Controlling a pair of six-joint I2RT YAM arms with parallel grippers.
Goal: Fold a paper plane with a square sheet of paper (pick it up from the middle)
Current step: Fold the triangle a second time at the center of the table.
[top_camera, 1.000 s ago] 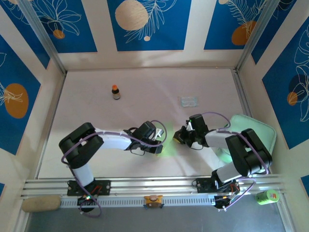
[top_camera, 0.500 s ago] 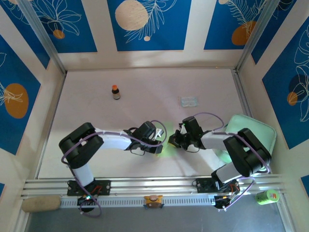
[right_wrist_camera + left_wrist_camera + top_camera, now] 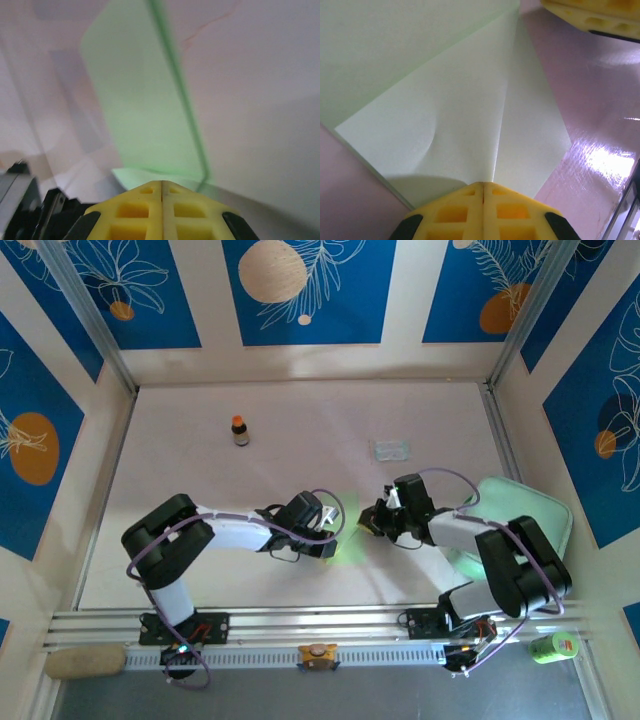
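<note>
Pinching the square sheet of paper (image 3: 445, 115) at its crease, the left end effector (image 3: 483, 186) sits closed, crease running straight ahead toward the mint tray (image 3: 520, 502); the right end effector (image 3: 161, 184), jaws together, meets the sheet's tray-side edge.

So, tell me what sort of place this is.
Probably a robot lab test cell: the left black-and-white robot arm and the right black-and-white robot arm mounted on a silver aluminium rail, working over a pale pink tabletop boxed in by blue leaf-printed wall panels.
</note>
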